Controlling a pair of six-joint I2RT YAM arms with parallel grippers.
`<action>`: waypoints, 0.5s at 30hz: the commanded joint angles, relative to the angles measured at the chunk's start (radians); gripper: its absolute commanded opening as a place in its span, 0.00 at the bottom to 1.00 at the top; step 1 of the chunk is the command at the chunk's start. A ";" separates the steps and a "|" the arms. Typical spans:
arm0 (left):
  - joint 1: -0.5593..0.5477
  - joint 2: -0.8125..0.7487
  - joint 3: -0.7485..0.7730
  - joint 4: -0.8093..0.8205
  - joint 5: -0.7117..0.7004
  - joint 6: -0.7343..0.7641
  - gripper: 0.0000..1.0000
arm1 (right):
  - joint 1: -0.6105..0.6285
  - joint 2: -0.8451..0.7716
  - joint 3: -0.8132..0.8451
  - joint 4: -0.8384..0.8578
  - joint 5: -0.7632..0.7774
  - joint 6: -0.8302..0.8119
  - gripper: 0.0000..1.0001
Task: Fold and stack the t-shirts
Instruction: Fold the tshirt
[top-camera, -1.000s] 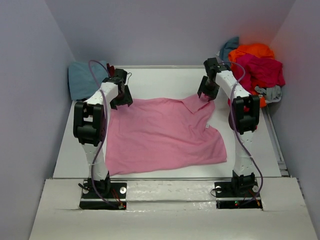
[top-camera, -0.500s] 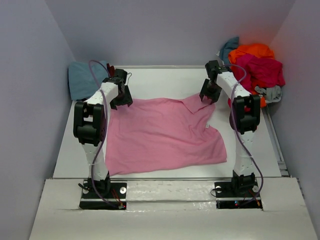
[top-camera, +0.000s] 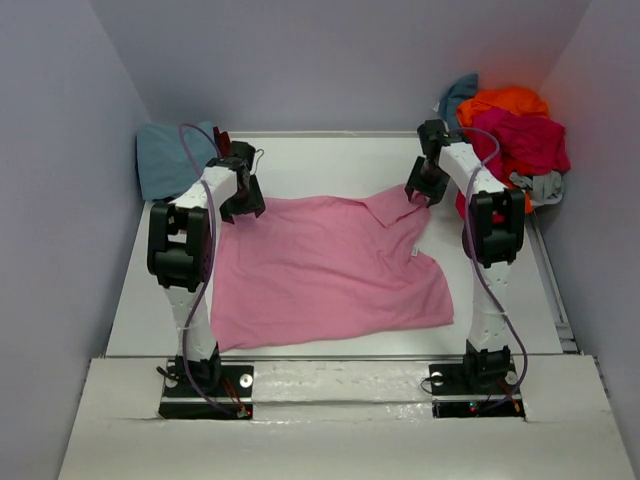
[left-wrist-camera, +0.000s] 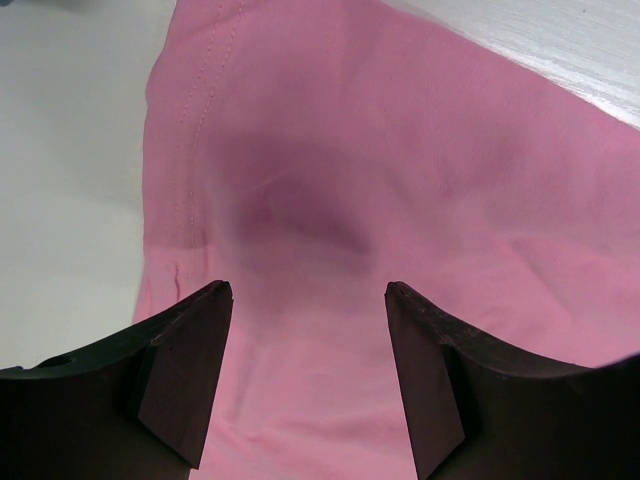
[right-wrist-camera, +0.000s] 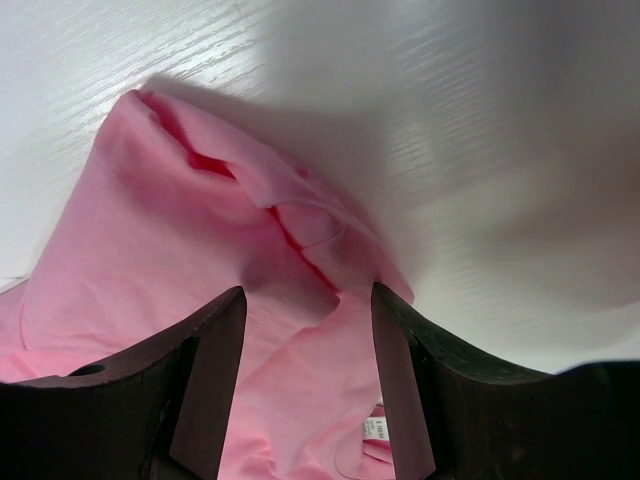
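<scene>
No writing could be read anywhere. The only label was a small white sewn-in tag (right-wrist-camera: 375, 428) on the soft light pink cloth t-shirt (right-wrist-camera: 150, 250), and the dark marks printed on it were too small to make out.

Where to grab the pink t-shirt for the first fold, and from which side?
Probably its two far corners, from straight above. The pink t-shirt lies flat on the table, so only edges give purchase: the stitched hem by the open left pincer, and the raised, doubled-over flap by the open right pincer.
</scene>
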 joint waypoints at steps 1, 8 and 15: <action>0.001 -0.006 -0.010 -0.011 -0.012 0.011 0.75 | -0.011 -0.017 -0.012 0.020 -0.004 -0.013 0.59; 0.001 -0.003 -0.013 -0.008 -0.011 0.007 0.75 | -0.011 -0.005 -0.042 0.038 -0.050 -0.022 0.58; 0.001 0.000 -0.031 0.006 0.003 0.000 0.75 | -0.011 -0.019 -0.043 0.034 -0.040 -0.033 0.58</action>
